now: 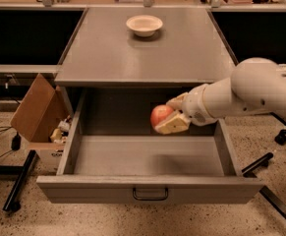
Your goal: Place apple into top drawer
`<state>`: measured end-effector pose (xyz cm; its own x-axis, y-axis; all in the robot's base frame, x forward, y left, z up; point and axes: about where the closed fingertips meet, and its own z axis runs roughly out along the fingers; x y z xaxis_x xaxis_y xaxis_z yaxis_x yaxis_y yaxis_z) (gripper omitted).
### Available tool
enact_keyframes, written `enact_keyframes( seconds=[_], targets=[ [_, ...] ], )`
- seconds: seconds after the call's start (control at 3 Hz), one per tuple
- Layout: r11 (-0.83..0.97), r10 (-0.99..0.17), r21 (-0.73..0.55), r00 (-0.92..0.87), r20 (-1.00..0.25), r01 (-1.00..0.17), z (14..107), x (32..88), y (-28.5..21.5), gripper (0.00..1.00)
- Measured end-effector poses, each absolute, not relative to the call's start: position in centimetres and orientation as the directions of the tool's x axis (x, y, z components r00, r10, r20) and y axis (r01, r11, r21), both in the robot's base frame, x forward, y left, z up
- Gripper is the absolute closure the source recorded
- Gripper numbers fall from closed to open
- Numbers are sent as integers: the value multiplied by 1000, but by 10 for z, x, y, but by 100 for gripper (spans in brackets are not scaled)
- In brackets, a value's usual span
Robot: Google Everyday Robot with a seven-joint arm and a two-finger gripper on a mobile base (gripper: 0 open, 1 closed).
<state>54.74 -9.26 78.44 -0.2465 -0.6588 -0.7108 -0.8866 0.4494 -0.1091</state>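
Matt grey top drawer [83,189]; glossy apple [159,114] in smooth cream plastic end effector [164,117] above it.

The apple [159,115] in the grip of the fingers [172,126], above the open top drawer [206,191]

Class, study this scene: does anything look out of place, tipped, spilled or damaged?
Nothing is spilled or broken. The pincer holds the apple over the open drawer, and the bowl sits upright on the cabinet top. Only the cardboard box left of the drawer looks untidy, its flap sticking up at a slant.
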Motion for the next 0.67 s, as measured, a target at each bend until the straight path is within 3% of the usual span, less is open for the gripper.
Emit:
enact_keyframes(
  seconds=[0.33,0.67],
  targets=[
    [457,-668,-30,-320,-672,-889,739,532,-97,100],
    [486,-664,19,-383,-642,-874,702,534,-102,83]
  ],
)
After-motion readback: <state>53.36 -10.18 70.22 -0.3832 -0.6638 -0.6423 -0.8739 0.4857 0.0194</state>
